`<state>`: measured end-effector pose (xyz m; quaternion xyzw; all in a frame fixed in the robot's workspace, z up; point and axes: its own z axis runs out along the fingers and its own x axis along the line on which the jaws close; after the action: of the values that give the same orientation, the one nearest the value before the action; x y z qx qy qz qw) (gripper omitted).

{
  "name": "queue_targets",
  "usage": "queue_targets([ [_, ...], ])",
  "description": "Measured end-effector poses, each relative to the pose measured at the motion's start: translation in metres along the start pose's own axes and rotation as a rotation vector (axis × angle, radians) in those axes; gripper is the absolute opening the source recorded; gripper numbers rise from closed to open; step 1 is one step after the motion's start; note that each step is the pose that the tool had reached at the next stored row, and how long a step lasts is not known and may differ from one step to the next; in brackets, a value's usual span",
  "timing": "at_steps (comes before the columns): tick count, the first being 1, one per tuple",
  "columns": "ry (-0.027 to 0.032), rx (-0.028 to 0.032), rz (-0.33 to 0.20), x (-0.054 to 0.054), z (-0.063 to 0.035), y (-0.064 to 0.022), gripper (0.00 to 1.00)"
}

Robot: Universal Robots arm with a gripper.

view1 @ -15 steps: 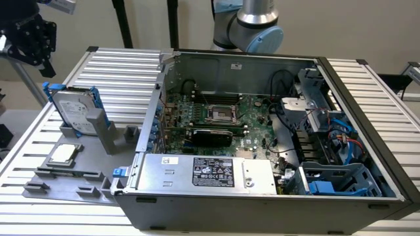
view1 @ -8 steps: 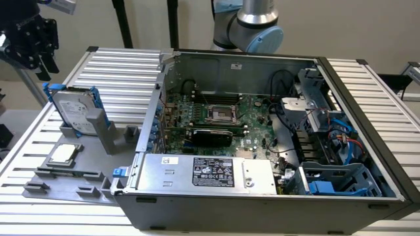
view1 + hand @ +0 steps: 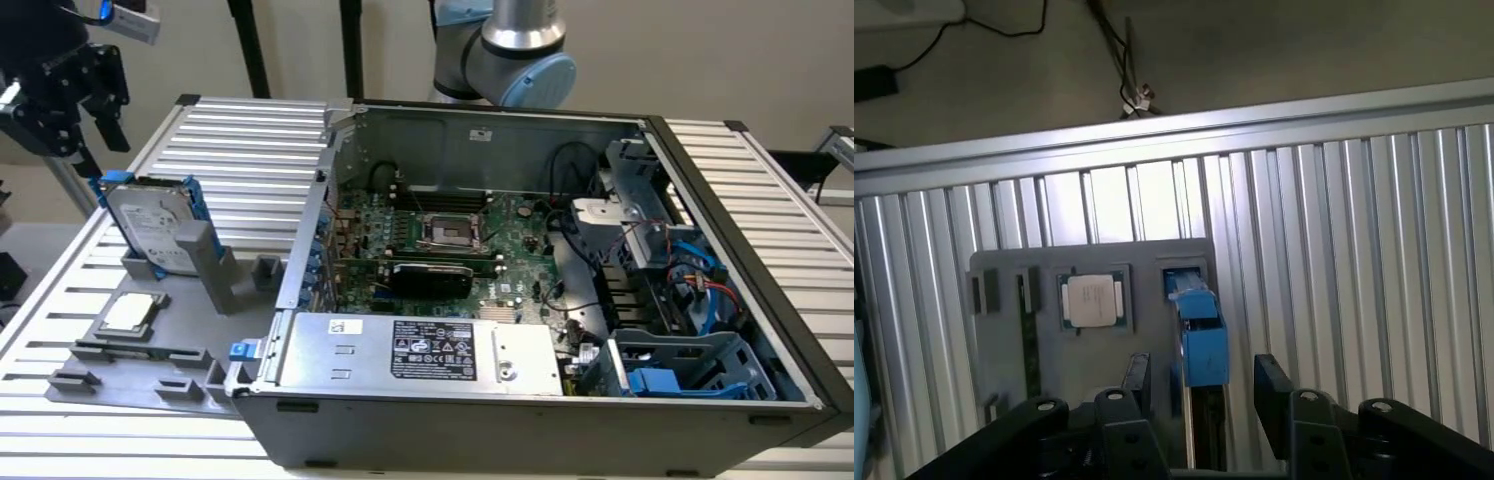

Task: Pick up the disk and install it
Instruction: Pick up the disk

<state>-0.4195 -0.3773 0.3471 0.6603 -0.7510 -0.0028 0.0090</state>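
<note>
- The fingers [image 3: 1272,385] are spread wide, holding nothing, above the disk [image 3: 1201,335].
- The disk stands on edge in the grey holder [image 3: 194,335]; a crooked grab may tip it.
- The chip [image 3: 127,313] lies near and may get bumped.

Open room above upright disk [image 3: 140,222]
</note>
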Motion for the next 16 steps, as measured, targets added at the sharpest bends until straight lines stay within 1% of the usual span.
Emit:
queue_targets([
  [16, 0.0, 0.0001, 0.0, -0.004, 0.0292, -0.0003, 0.54],
])
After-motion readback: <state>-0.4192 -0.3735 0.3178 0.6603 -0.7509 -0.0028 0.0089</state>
